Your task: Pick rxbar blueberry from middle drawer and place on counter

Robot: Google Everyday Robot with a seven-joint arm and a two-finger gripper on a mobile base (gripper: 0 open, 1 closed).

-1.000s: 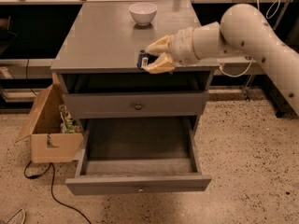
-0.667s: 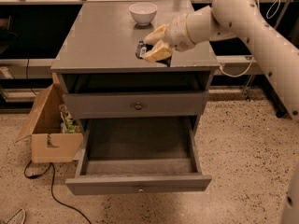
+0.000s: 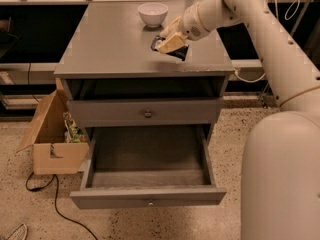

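rxbar blueberry (image 3: 179, 52) clamped in pincer (image 3: 169, 41) over grey counter (image 3: 110, 44), middle drawer (image 3: 147, 196) open, speckled floor (image 3: 30, 209)

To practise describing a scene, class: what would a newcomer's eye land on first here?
The big white arm reaching in from the picture's right, its gripper holding the rxbar blueberry low over the counter near a white bowl. Below, the middle drawer stands pulled wide open.

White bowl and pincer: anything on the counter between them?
Bare counter only, camera view; the pincer holds the rxbar blueberry just above the counter.
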